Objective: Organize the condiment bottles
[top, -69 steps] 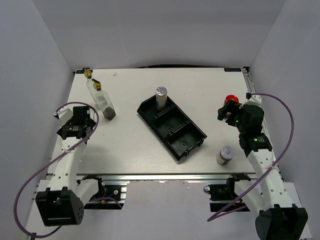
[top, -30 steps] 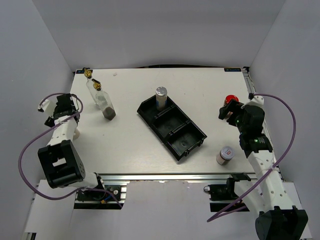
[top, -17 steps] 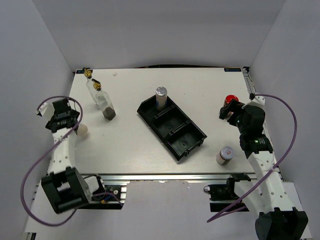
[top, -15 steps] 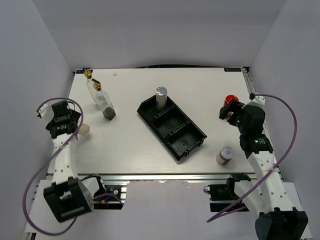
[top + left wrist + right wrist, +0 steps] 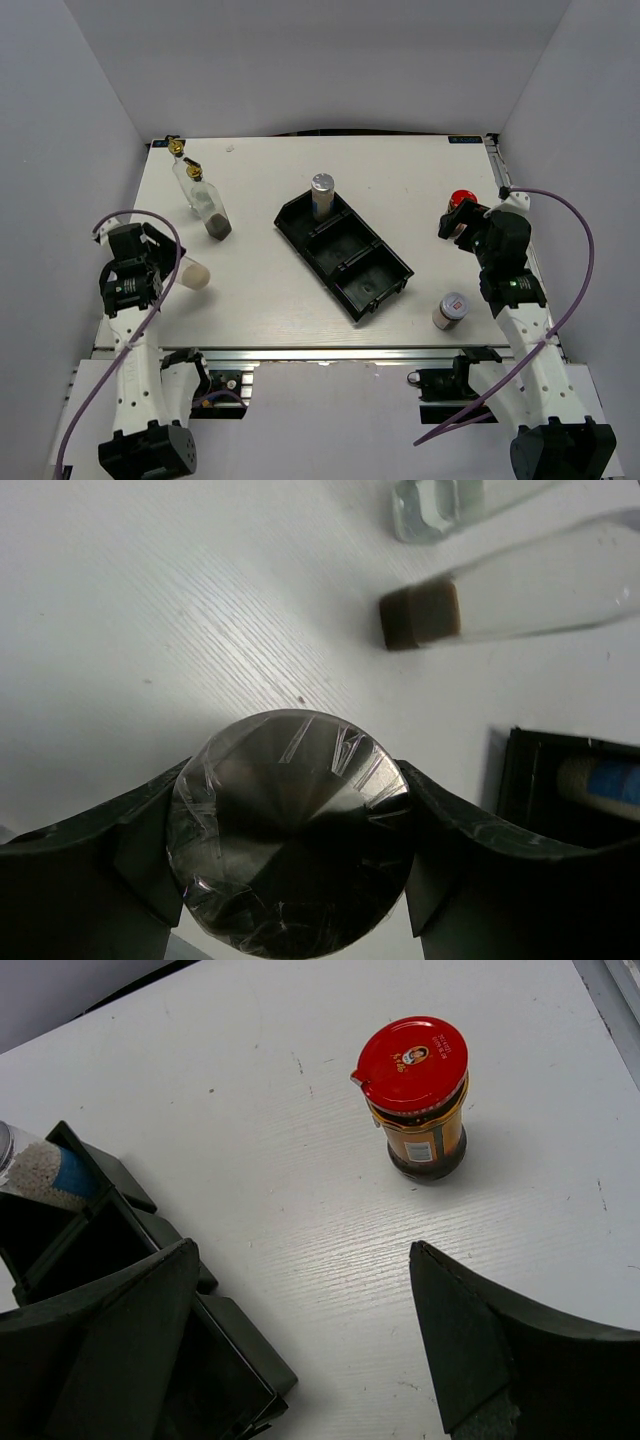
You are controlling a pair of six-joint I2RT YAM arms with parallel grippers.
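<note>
My left gripper is shut on a silver-capped shaker near the table's left front; its silver cap sits between my fingers. Two clear glass bottles with gold spouts stand at the back left; their bases show in the left wrist view. Another silver-capped shaker stands in the far compartment of the black tray. My right gripper is open and empty, just short of the red-capped brown jar. A small white-and-red-lidded jar stands front right.
The long black tray lies diagonally mid-table; its two nearer compartments hold nothing, and its corner shows in the right wrist view. The table's right edge rail runs close beside the right arm. White walls enclose the table.
My left arm has swung from the table's left edge toward the front and right, carrying the shaker. The right arm and the other bottles have not moved.
</note>
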